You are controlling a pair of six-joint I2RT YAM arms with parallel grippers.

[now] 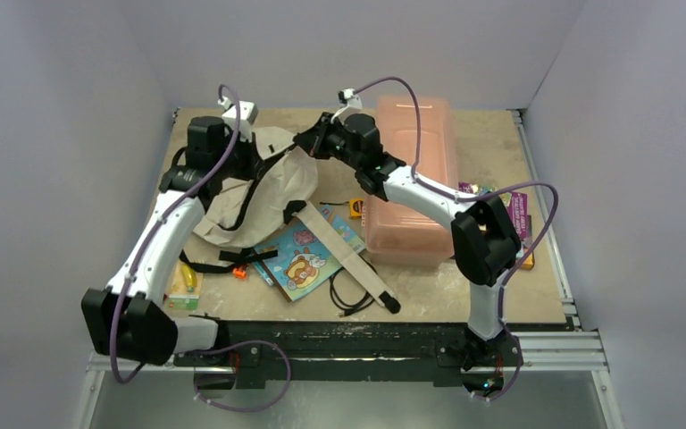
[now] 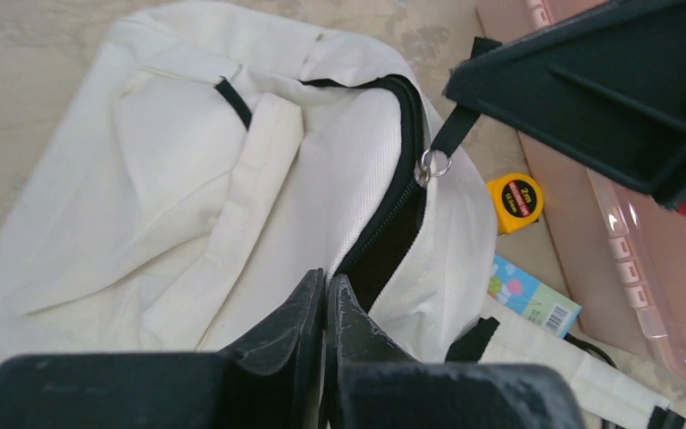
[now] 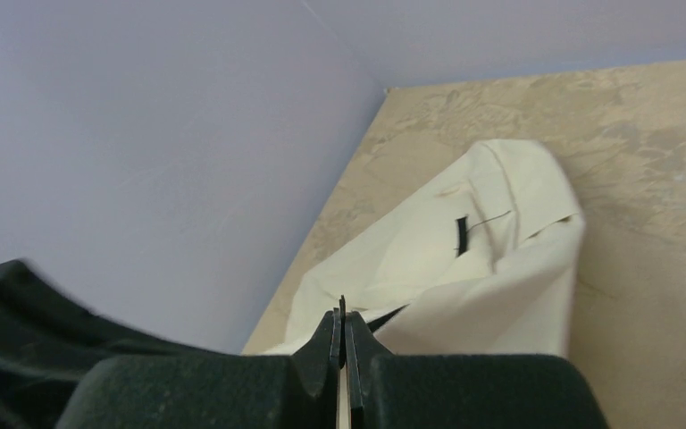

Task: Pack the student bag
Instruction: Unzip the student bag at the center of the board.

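Note:
The student bag (image 1: 263, 183) lies crumpled at the back left of the table, cream fabric with black straps. Its zipper opening (image 2: 393, 232) gapes and shows dark lining. My left gripper (image 2: 326, 288) is shut, its tips pressed together right at the edge of that opening, seemingly pinching the cream fabric. My right gripper (image 3: 343, 322) is shut on the black zipper pull (image 2: 451, 132), which hangs from a metal ring (image 2: 436, 163); a thin black tab stands up between its tips. In the top view the right gripper (image 1: 308, 143) sits at the bag's right side.
A translucent pink plastic box (image 1: 411, 179) stands right of the bag. A yellow tape measure (image 2: 515, 201), a colourful book (image 1: 308, 255), a long beige strap (image 1: 348, 259) and a black cable (image 1: 348, 295) lie in front. Small items sit at the right edge (image 1: 518, 214) and near left (image 1: 183, 286).

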